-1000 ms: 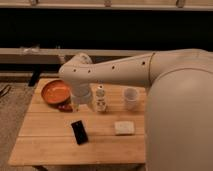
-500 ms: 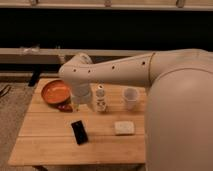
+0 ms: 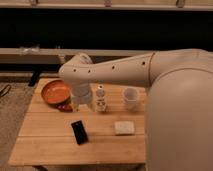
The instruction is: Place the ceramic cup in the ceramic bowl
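The white ceramic cup (image 3: 131, 97) stands upright on the wooden table (image 3: 55, 147), right of centre. The orange-red ceramic bowl (image 3: 53, 91) sits at the table's back left. My gripper (image 3: 78, 104) hangs at the end of the white arm, well above the table, between the bowl's right rim and a narrow white bottle (image 3: 100, 98). It is well left of the cup, with the bottle standing between them. The arm covers part of the bowl's right edge.
A small dark red item (image 3: 64, 106) lies just in front of the bowl. A black phone (image 3: 79, 132) lies near the table's middle front. A flat white block (image 3: 124, 128) lies in front of the cup. A light bench runs behind the table.
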`<state>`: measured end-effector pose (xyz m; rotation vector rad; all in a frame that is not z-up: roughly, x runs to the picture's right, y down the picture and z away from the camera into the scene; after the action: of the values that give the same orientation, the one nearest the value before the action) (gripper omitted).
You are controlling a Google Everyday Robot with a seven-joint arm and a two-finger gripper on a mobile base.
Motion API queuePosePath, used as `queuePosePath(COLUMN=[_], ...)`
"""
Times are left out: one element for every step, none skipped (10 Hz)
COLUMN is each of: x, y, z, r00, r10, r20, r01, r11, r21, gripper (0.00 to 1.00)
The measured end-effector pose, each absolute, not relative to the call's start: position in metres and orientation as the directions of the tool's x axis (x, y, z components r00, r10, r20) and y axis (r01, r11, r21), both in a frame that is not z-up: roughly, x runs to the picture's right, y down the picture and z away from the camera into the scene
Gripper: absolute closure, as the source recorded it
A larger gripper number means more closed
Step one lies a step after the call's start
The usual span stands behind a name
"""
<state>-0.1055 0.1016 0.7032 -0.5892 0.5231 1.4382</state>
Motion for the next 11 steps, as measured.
queuePosePath(x=[-0.106,-0.106,-0.106,-0.106,-0.106,-0.106,-0.106,-0.103,-0.093,-0.084,-0.059], y=[0.102,0.102,0.102,0.102,0.101,0.102,0.102,0.101,0.099,0.097,0.097], z=[0.703,0.703,0.703,0.703,0.704,0.704,0.706,0.704,0.702,0.700,0.691], r00=[0.069,0.069,0.069,0.069,0.069,0.065,0.050,0.018,-0.006,-0.023,-0.069], r10=[0.752,0.752,0.752,0.753,0.752,0.751,0.754,0.757,0.761,0.766,0.771], r20=[-0.655,-0.655,-0.655,-0.655,-0.656,-0.657,-0.655,-0.654,-0.648,-0.643,-0.633], r01=[-0.997,-0.997,-0.997,-0.997,-0.997,-0.998,-0.998,-0.992,-0.990,-0.988,-0.986], r11=[0.040,0.040,0.040,0.040,0.042,0.049,0.068,0.094,0.089,0.079,0.042], r21=[-0.059,-0.059,-0.059,-0.059,-0.058,-0.043,0.002,0.082,0.113,0.129,0.159], gripper=[0.35,0.35,0.35,0.35,0.35,0.35,0.35,0.35,0.35,0.35,0.35])
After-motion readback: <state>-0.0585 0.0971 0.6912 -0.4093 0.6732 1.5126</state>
